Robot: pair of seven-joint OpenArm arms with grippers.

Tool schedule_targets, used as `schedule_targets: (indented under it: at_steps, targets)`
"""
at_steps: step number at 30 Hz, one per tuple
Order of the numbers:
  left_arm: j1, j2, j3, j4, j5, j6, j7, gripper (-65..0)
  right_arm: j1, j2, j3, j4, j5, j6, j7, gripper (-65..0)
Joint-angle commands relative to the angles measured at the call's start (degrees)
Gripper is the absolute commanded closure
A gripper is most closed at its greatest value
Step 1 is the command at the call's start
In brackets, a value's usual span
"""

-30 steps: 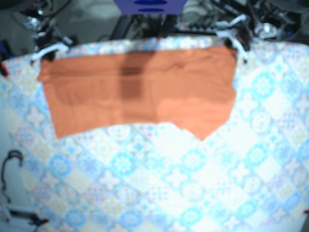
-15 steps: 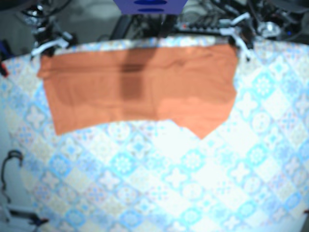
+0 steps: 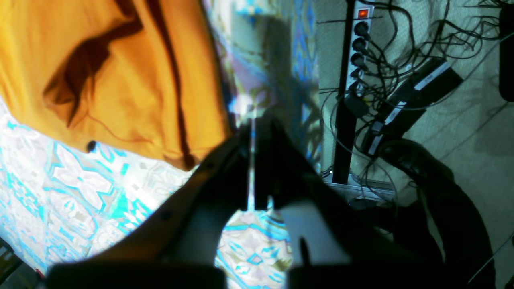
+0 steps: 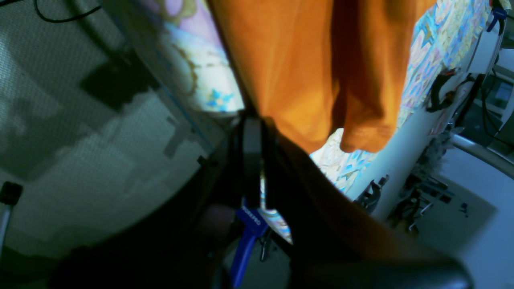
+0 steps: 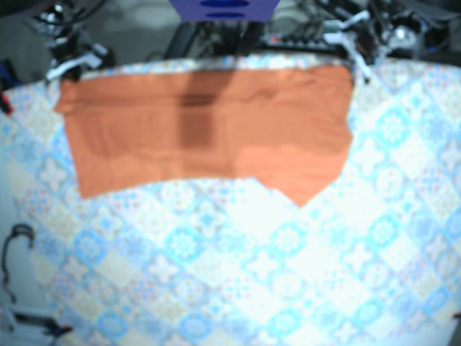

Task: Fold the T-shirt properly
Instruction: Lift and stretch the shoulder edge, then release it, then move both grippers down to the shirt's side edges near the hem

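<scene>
While the left claw [image 3: 252, 130] and right claw [image 4: 255, 120] sit closed near its corners, the orange T-shirt [image 5: 209, 133] lies flat.

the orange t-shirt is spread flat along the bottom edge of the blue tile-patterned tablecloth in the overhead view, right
Not the bottom: the orange t-shirt is spread flat along the top edge of the blue tile-patterned tablecloth, as the base view shows.
</scene>
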Motion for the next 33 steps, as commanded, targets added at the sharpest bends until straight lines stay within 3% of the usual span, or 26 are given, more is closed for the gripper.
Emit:
schedule_targets:
  at_steps: [1,13,20,33]
  targets:
    - [0.4,-1.1,-0.3,0.9,0.2,0.5,-0.3,0.0,-0.9,0.7,0.3,0.0,0.1,1.4,0.0,0.0]
    - [0.4,-1.1,-0.2,0.9,0.2,0.5,-0.2,0.0,-0.7,0.7,0.2,-0.6,0.1,1.4,0.0,-0.2]
    - [0.1,-1.1,-0.2,0.6,0.3,0.5,-0.2,0.0,-1.0,0.7,0.2,-0.6,0.1,1.4,0.0,-10.8]
    - [-0.1,-2.0,-0.3,0.7,0.3,0.5,-0.2,0.0,-3.1,0.6,0.3,-0.5,0.1,1.4,-0.4,-11.9]
